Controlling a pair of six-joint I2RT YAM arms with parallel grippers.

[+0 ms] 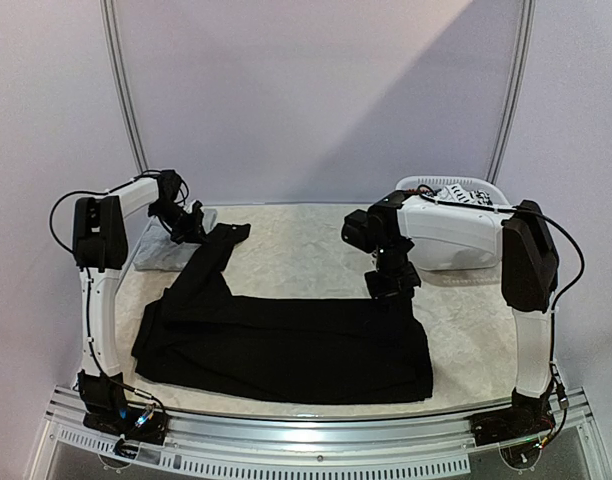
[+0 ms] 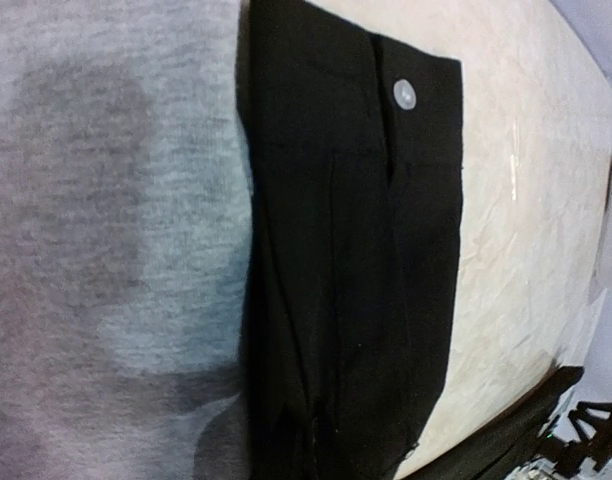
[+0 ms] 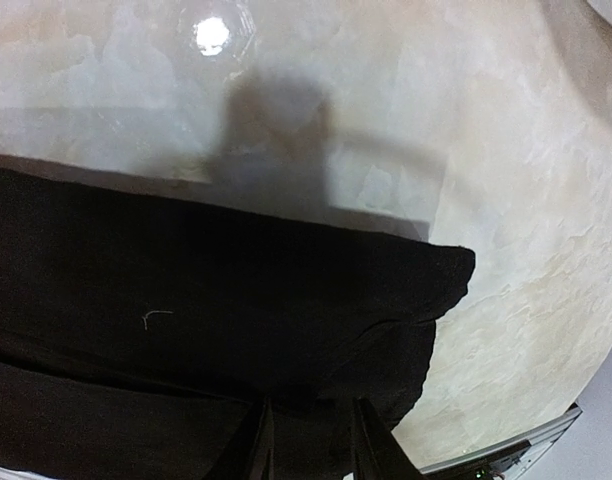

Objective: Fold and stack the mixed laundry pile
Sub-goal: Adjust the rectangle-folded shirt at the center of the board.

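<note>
On the bench (image 1: 306, 235) I see the black long-sleeved garment (image 1: 286, 345) spread across the near half. One sleeve reaches up to the grey top (image 1: 158, 252) at the far left. My left hand (image 1: 196, 226) is clenched at the cuff. My right hand (image 1: 391, 287) is above the garment's far edge, part open.

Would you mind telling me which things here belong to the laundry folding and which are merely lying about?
For the job:
- black garment
- grey top
- printed piece, in the basket

Just lying about:
- white basket
- table, the work surface only
</note>
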